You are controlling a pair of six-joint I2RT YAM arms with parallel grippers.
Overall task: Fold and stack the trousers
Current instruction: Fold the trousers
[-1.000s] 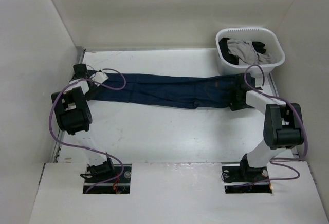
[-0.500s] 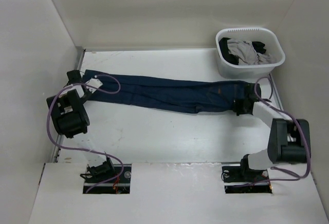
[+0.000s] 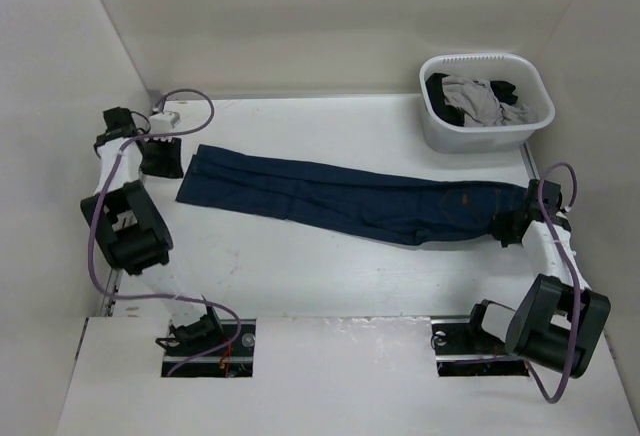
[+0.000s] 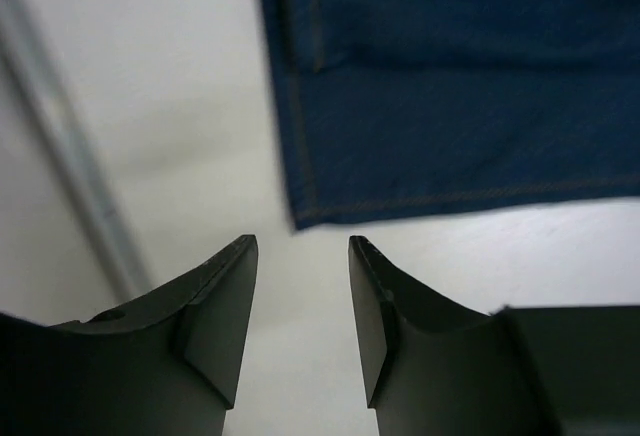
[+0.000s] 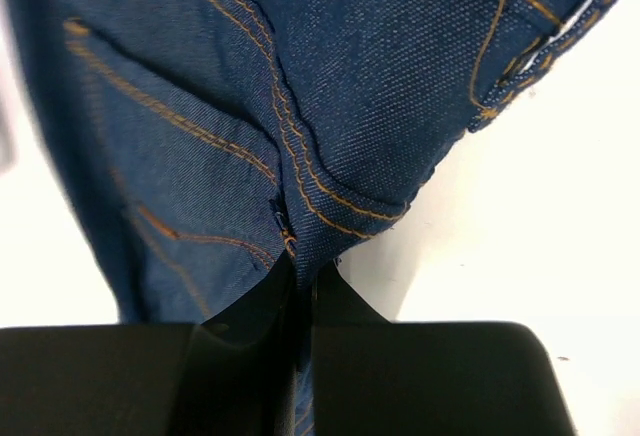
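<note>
Top and wrist views of the folding set-up. The trousers [image 3: 330, 196] lay flat and stretched out across the counter [image 3: 330, 266], running on a slight diagonal from the hems near the far-left corner to the waist at the right edge. The left gripper [image 4: 300, 246] stood released, its two fingers [image 4: 220, 296] spread with bare counter between them, and the hem corner lay just beyond the fingertips without touching them. The right gripper [image 5: 300, 278] was clenched on the trousers, pinching a fold of denim where the orange-stitched seams met beside a back pocket. A small tan mark near the waist was possibly the waistband patch, though too small in the top view to confirm. At the far-right corner, a white basket [image 3: 470, 138] held a light grey garment [image 3: 482, 96] and a black garment [image 3: 440, 96], well apart from both grippers.
</note>
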